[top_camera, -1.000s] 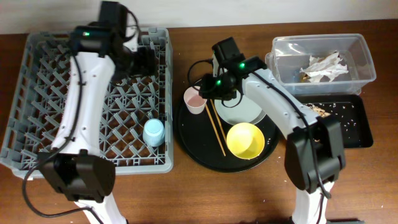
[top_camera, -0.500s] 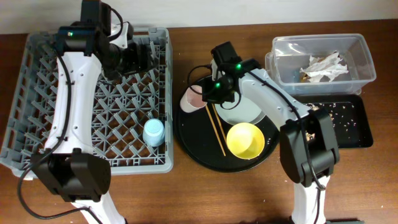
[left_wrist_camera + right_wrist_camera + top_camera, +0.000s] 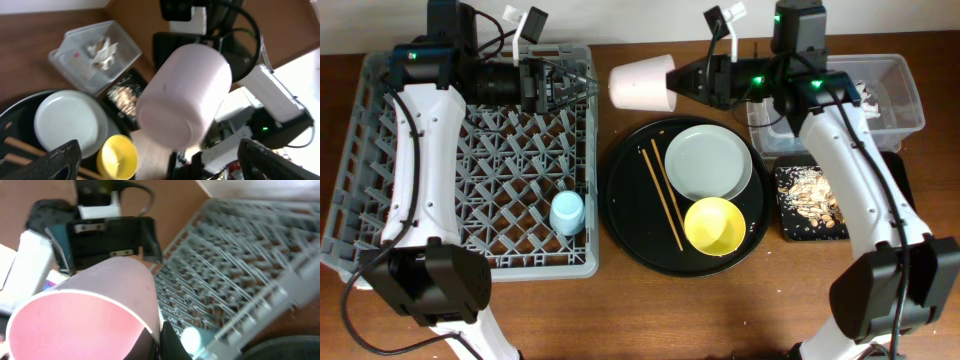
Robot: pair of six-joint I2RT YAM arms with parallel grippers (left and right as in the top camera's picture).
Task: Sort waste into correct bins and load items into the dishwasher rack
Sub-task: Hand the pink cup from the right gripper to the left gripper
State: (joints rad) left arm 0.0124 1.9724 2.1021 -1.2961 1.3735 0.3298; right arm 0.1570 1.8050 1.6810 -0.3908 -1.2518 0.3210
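Nearest you, the bowl (image 3: 714,226), chopsticks (image 3: 663,197) and plate (image 3: 708,167) wait on the round tray (image 3: 628,215); the blue cup (image 3: 567,213) sits in the rack (image 3: 470,266). Farther back, your right tool (image 3: 674,80) pinches the pink cup (image 3: 642,83) by its rim, aloft and sideways, base toward the left tool (image 3: 560,88). That tool is spread over the rack's far corner, likely for a handover. The tabletop (image 3: 570,310) is dark brown wood; a pale wall (image 3: 650,20) runs behind the tub (image 3: 916,110).

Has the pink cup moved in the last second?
Yes. The pink cup left the round black tray; the right gripper holds it up beside the rack.
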